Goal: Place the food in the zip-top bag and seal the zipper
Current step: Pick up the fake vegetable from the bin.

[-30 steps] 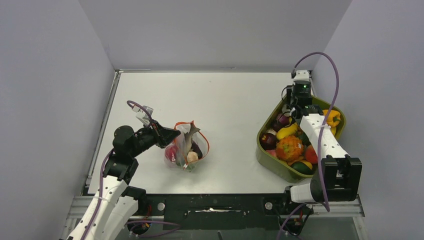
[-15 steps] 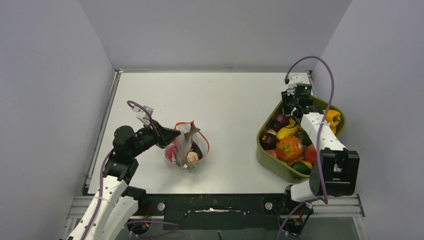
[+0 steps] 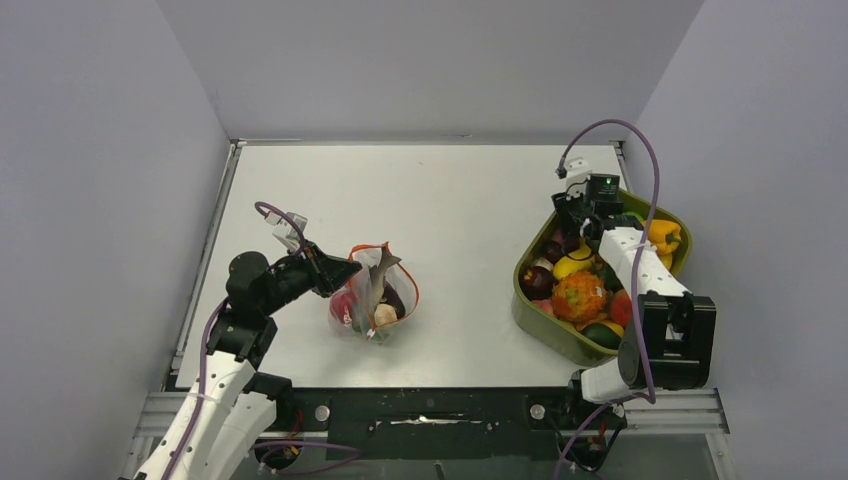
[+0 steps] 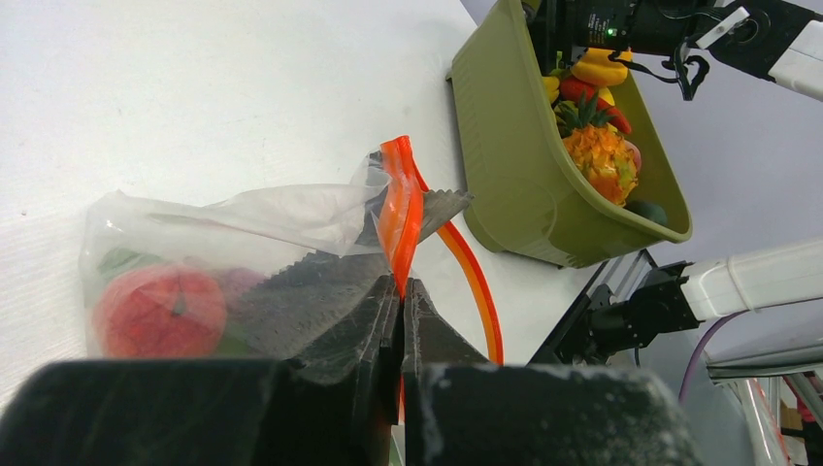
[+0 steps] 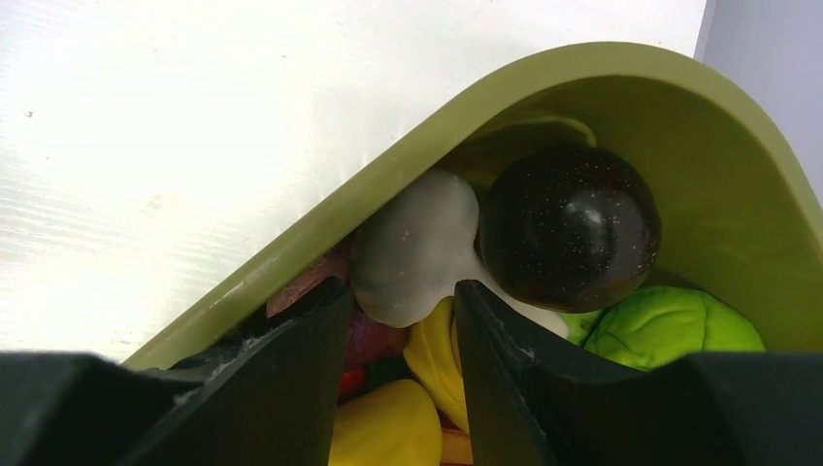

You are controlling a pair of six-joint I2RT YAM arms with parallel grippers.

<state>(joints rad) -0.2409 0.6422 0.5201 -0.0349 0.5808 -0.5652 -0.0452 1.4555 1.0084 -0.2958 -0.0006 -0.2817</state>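
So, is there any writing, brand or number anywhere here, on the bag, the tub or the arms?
None legible: the zip-top bag, green tub, toy food, left arm and right arm show no readable word, number or sign. Only a small green light glows on the right wrist.

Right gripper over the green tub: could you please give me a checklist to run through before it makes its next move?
1. Hold of the left gripper on the zipper: ok, clamped shut.
2. Mouth of the zip-top bag open: ok, its orange loop gapes in the top view.
3. The right gripper open and empty: ok.
4. A target between its fingers: ok, the white piece lies just ahead of the tips.
5. Clearance beside the target: not ok, the dark purple ball sits tight against it in the tub.
6. Room left in the bag: cannot tell.
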